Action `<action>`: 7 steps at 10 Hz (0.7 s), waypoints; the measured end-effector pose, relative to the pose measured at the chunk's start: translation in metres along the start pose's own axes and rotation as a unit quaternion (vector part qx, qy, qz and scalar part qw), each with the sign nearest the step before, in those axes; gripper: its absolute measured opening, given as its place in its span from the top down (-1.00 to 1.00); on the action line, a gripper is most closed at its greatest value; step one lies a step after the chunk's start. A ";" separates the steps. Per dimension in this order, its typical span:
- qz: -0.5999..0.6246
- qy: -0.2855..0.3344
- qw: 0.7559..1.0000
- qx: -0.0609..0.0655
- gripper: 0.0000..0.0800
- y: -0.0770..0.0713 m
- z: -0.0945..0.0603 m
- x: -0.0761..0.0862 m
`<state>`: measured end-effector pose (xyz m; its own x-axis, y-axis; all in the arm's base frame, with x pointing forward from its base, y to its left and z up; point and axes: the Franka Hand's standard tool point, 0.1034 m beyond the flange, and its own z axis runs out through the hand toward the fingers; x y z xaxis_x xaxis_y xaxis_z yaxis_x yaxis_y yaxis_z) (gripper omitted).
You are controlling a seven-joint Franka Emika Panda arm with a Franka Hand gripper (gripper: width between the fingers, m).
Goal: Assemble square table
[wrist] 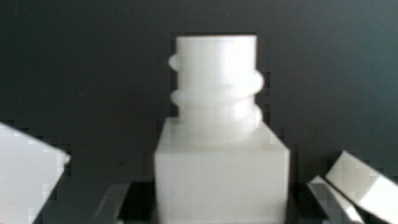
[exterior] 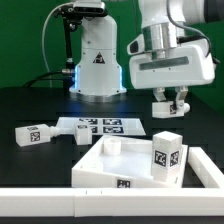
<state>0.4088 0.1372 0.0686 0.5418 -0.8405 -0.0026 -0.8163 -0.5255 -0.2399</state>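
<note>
Leg: a stubby white leg (exterior: 167, 155) stands upright at the near corner of the top (exterior: 105, 165), on the exterior view's right. In the wrist view (wrist: 222, 140) another leg points thread-end away.
Fingers: the fingers (exterior: 172, 103) are at another leg, well behind the standing one, partly closed. The wrist view puts that other leg's block (wrist: 222, 170) right between them, and they pinch it.
Spare leg: another one (exterior: 35, 135) lies on the bench (exterior: 30, 165), far left, well apart from the top.
Handling: probably light, rigid plastic with smooth and rather slippery faces.
Hold: grip two opposite flat faces of the block and stay off the ridged thread (wrist: 217, 75).
Risk: the top looks light and may slide or turn when the leg is twisted.
</note>
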 end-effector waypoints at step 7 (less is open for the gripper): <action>0.007 -0.003 0.999 -0.036 0.29 0.025 0.027 0.001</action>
<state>0.3942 0.1270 0.0362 0.5318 -0.8468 -0.0105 -0.8355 -0.5226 -0.1700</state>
